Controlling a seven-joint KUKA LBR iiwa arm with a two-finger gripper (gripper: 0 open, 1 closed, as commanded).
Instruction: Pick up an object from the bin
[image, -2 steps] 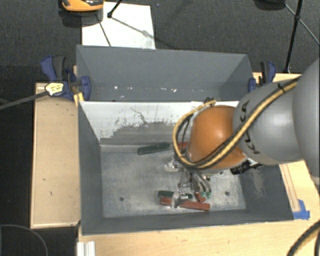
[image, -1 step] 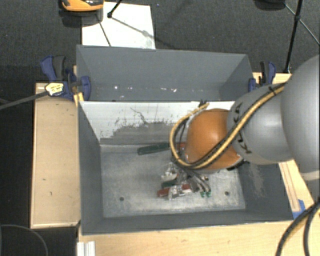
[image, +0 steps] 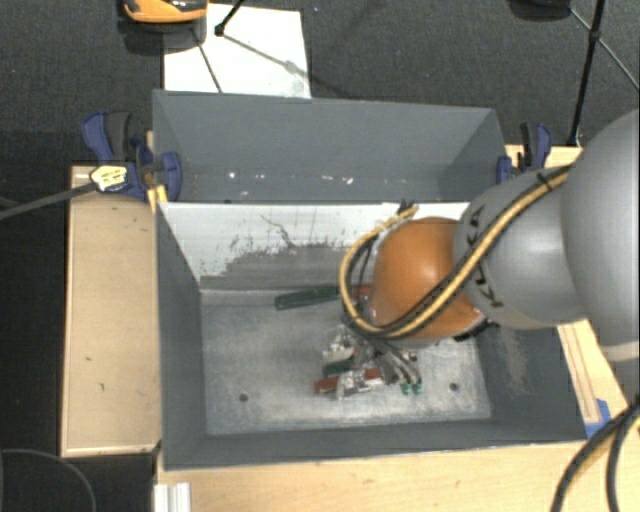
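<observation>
As the single KUKA arm leaned in from the right of the camera view, its gripper (image: 366, 370) stood low over the floor of the grey metal bin (image: 181, 340), tucked beneath the rounded orange wrist cover (image: 420, 275) and the looped yellow-and-black cables (image: 352, 270). Whether the gripper was spread wide, drawn narrow or closed on anything could not be told; the cover and the clutter at its tip masked it. Right at the tip lay a small knot of loose pieces: a short dark red block (image: 328, 385) just beside the gripper on the side away from the arm, and a tiny green piece (image: 410, 387) just beside it on the arm's side. Beyond the gripper, toward the far wall and off to the side away from the arm, lay a slender dark green stick-shaped object (image: 305, 296), apart from the tip, its long axis running nearly parallel to that wall. By the look of it, the red block was the nearest candidate, and the pick seemed to be at the point of contact rather than the lift. Any grasp would turn on that block sitting slightly off the gripper's centre, toward the open floor; a closing there might nudge it aside instead of catching it.
</observation>
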